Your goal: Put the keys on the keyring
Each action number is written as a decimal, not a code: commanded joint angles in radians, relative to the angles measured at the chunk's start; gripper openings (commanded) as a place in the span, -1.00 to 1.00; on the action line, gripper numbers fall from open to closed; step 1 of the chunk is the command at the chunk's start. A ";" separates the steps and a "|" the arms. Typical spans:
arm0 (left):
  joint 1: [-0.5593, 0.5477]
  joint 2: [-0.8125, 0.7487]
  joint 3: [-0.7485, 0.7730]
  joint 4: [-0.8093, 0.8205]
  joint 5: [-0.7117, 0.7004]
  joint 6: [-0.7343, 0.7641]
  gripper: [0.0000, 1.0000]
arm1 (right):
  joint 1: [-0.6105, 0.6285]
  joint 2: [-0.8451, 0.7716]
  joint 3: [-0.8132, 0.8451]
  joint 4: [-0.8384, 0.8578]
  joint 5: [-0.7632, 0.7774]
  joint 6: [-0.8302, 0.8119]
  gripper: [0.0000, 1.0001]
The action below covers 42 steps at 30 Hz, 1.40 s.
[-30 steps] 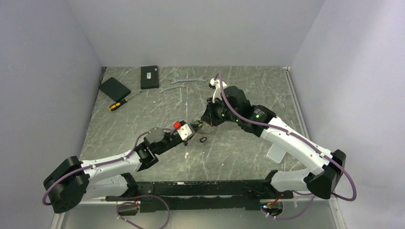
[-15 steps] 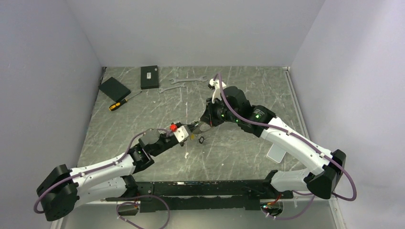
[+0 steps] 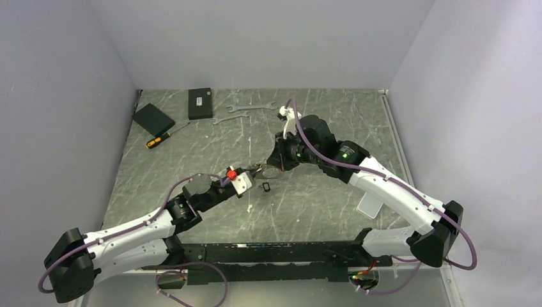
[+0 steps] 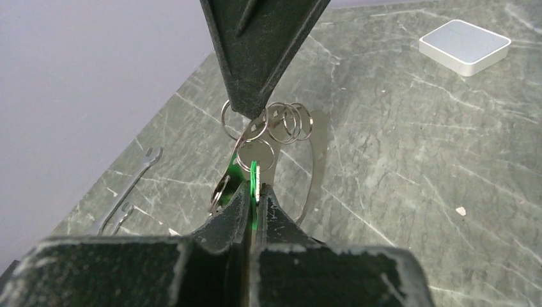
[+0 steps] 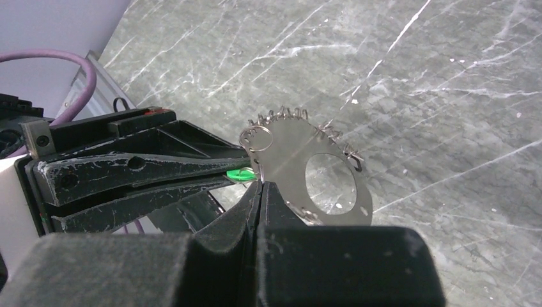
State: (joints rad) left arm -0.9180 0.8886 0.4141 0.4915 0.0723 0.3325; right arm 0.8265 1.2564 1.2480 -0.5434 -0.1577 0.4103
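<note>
Both grippers met above the table (image 3: pixel 192 147). The left gripper (image 4: pixel 254 190), slightly apart a second earlier, had closed on the green tag (image 4: pixel 254 174) of the keys (image 4: pixel 221 190). The right gripper (image 5: pixel 261 192) stayed clamped on the keyring (image 5: pixel 287 150) just beside them.

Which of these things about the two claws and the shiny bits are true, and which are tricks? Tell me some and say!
1. The left claw is shut on the keys. True.
2. The right claw is open and holds nothing. False: it is shut on the flat metal keyring.
3. Two wrenches lie near the far edge of the table. True.
4. The screwdriver lies between the two claws. False: it lies far off at the back left, beside a black box.
</note>
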 commanded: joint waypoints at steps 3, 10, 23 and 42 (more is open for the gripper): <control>0.002 -0.057 0.064 -0.101 -0.026 0.078 -1.00 | -0.030 -0.030 0.045 0.027 -0.063 -0.016 -1.00; 0.001 -0.061 0.067 -0.109 -0.025 0.087 -1.00 | -0.041 -0.027 0.044 0.020 -0.096 -0.032 -1.00; 0.002 -0.032 0.127 -0.166 -0.065 0.156 -1.00 | -0.041 0.016 0.059 -0.031 -0.176 -0.079 -1.00; 0.000 0.033 0.224 -0.196 -0.018 0.225 -1.00 | -0.039 0.059 0.032 0.011 -0.239 -0.066 -1.00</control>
State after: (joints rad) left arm -0.9180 0.9150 0.5777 0.2111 0.0483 0.5320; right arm 0.7773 1.3121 1.2621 -0.5583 -0.3244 0.3450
